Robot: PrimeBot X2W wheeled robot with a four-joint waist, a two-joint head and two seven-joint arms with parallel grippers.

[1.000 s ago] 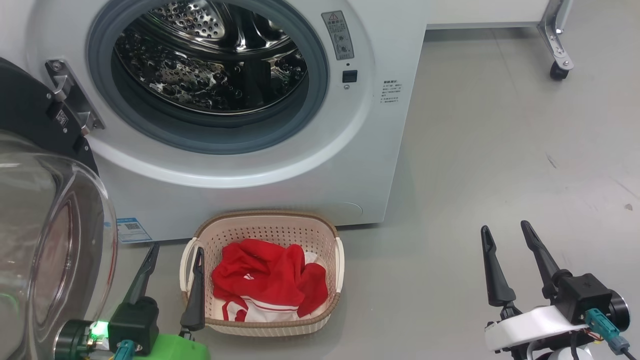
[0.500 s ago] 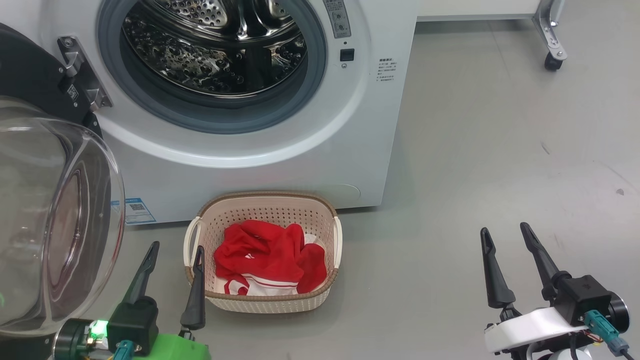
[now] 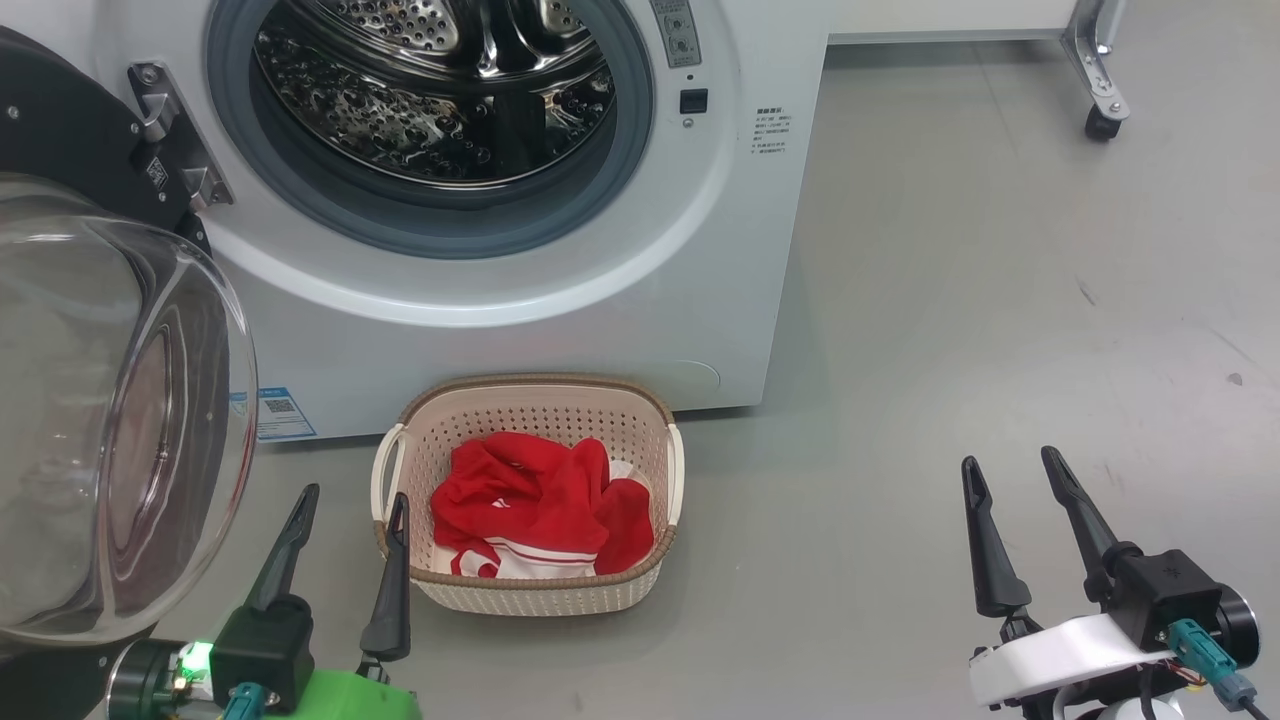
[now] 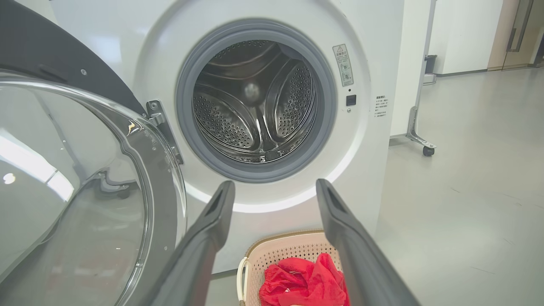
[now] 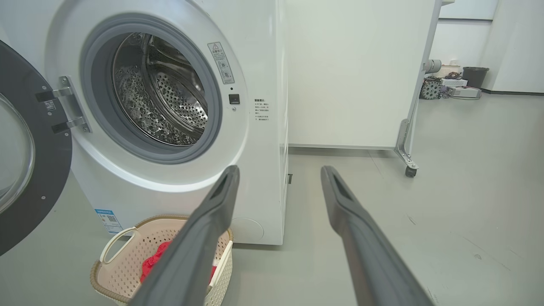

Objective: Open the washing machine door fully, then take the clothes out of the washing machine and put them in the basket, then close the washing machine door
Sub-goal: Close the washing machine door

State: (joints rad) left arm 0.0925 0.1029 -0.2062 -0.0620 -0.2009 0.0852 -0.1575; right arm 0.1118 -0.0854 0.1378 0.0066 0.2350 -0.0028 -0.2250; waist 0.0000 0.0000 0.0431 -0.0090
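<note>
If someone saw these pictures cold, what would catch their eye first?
The bright red clothes with white trim, heaped in the small cream perforated basket before the big white washing machine. Next, the shiny steel drum above, and the black-rimmed round glass door swung open at the left.

Red clothes (image 3: 540, 505) in basket (image 3: 530, 395); door (image 3: 100, 400) open.

The grey floor (image 3: 950, 300) spreads out before me, smooth, with a few small dark marks to the right of the washer (image 3: 500, 340). The washer stands on it. The basket (image 3: 530, 383) sits on it just in front of the washer. Farther back, right of the washer, a caster (image 3: 1100, 125) rests on it.
</note>
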